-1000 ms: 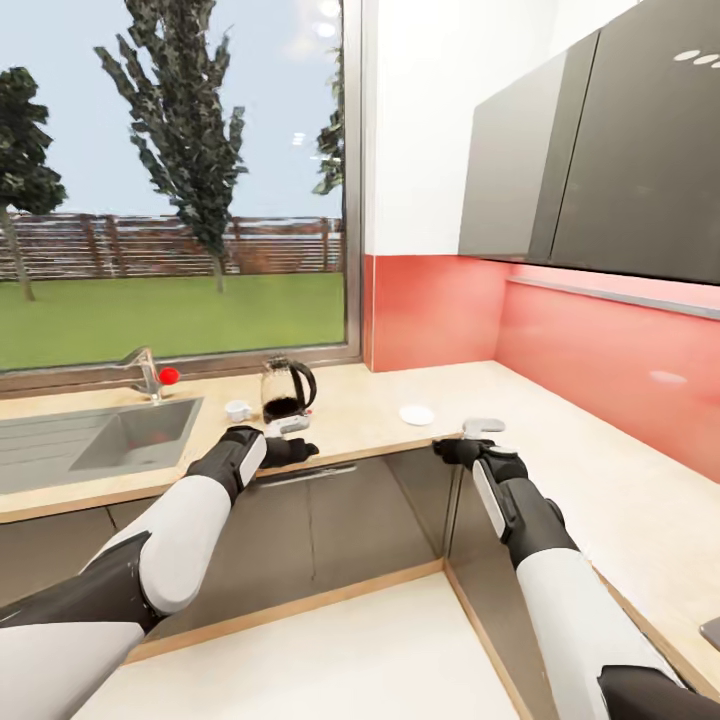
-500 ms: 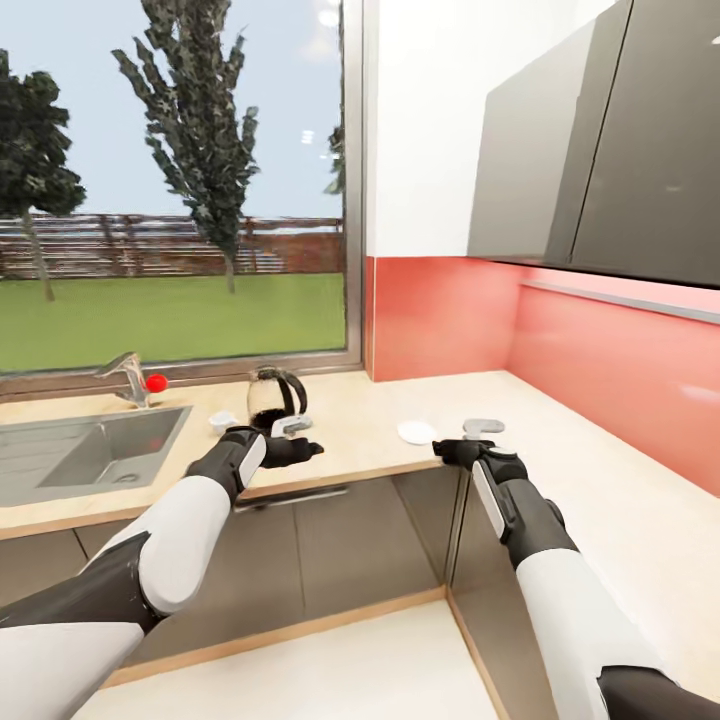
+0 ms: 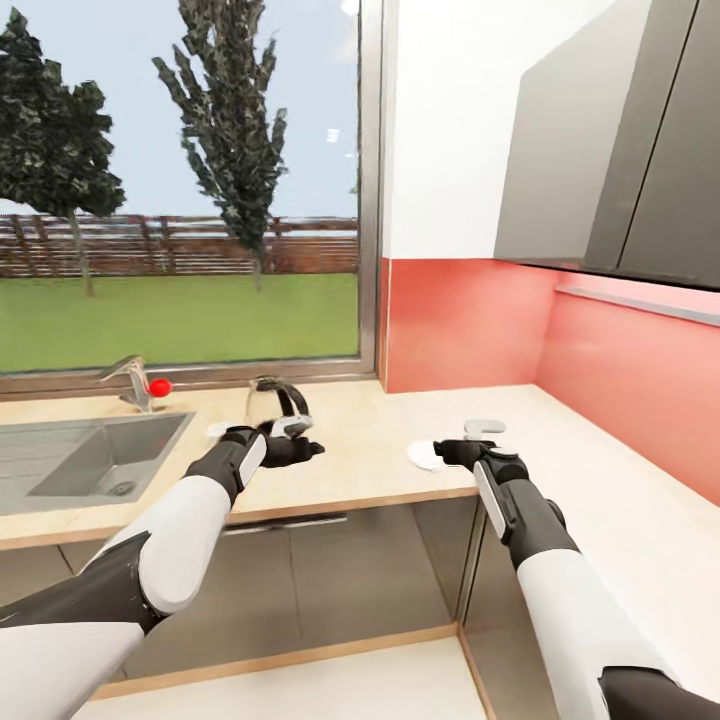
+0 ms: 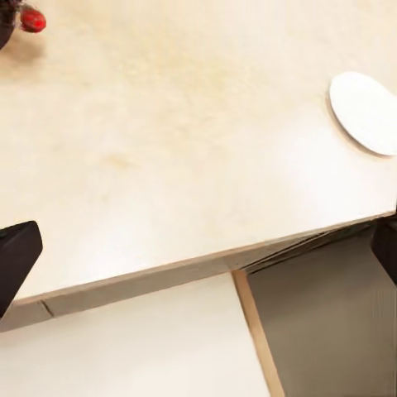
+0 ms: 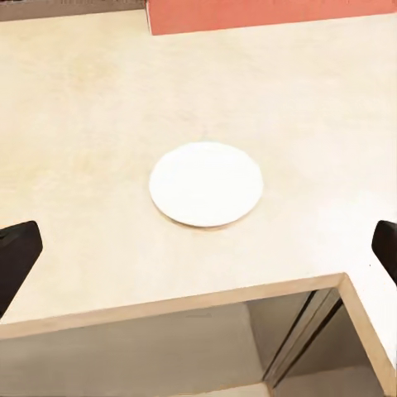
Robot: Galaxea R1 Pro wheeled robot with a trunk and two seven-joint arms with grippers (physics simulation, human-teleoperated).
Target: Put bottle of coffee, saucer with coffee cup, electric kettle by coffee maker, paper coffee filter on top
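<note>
The electric kettle (image 3: 270, 399), clear glass with a black handle, stands on the kitchen countertop (image 3: 370, 470) by the window. My left gripper (image 3: 303, 440) hovers open just in front of it. The kettle's red switch (image 4: 32, 18) shows in the left wrist view. A small white coffee cup (image 3: 217, 430) peeks out left of that wrist. The white saucer (image 5: 207, 184) lies flat near the counter's front edge, and my right gripper (image 3: 458, 442) hangs open over its near side, partly covering it. The saucer (image 4: 364, 112) is bare. Both grippers (image 4: 198, 252) (image 5: 198, 248) are empty.
A steel sink (image 3: 90, 460) with a faucet (image 3: 130, 378) lies to the left. A red backsplash (image 3: 460, 325) and dark wall cabinets (image 3: 610, 150) close the corner on the right. The counter turns along the right wall (image 3: 640, 520). Dark cabinets (image 3: 340, 570) stand below.
The whole view has shifted: the camera has moved toward the counter and turned left. Both grippers now hang over the worktop edge instead of in front of it, and stay open.
</note>
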